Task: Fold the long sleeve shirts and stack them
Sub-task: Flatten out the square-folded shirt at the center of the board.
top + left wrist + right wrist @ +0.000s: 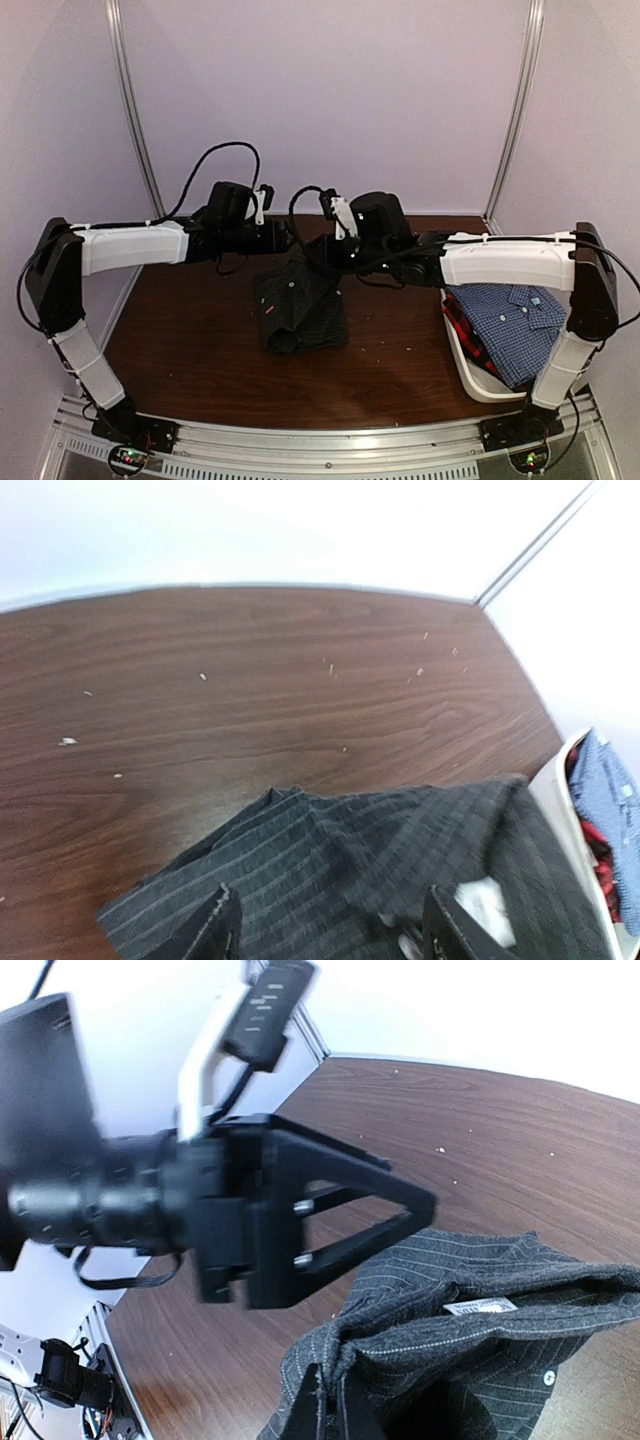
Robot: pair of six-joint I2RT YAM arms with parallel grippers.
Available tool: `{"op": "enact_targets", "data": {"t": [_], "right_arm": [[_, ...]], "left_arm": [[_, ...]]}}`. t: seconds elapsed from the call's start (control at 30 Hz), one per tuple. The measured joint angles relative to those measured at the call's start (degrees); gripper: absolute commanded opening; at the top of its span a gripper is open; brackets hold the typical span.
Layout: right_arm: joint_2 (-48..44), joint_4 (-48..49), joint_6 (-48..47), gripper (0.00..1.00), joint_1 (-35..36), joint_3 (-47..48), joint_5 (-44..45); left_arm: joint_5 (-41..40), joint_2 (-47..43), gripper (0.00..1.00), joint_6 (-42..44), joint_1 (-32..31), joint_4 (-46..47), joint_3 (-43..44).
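The black pinstriped shirt (pixel 300 308) lies bunched in the middle of the brown table, with its far edge lifted. My right gripper (pixel 342 1408) is shut on a fold of this shirt's edge (pixel 480 1360) and holds it up; in the top view it (pixel 323 254) is at the shirt's far side. My left gripper (pixel 335 932) is open, its fingers (pixel 225 925) spread wide just over the same shirt (pixel 380 860); in the top view it (pixel 288 240) sits beside the right one. The blue-white check shirt (pixel 512 308) lies on the red-and-dark shirt (pixel 466 328) in the tub.
The white plastic tub (pixel 470 378) stands at the table's right edge, under the right arm; it also shows in the left wrist view (pixel 556 785). My left gripper's body (pixel 300 1210) fills the right wrist view close above the shirt. Walls close the back and sides.
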Motion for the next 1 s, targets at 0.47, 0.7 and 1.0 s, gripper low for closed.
{"op": "enact_targets", "data": {"t": [0.47,0.7,1.0], "right_arm": [[11.85,-2.16,-1.64,0.00,-0.72,15.65,-5.40],[13.77,-2.29,-1.18,0.00,-0.72,18.34,-8.17],[13.84,-3.93,-1.86,0.33,-0.98,18.38,-8.81]], "left_arm": [[-6.82,-27.41,0.87,-5.64,-10.08,4.13,-29.05],[-10.08,-22.32,0.84,-6.10,-12.44,6.12,-26.95],[-19.41,-15.34,0.27,-10.97,-12.55,3.34,-22.80]]}}
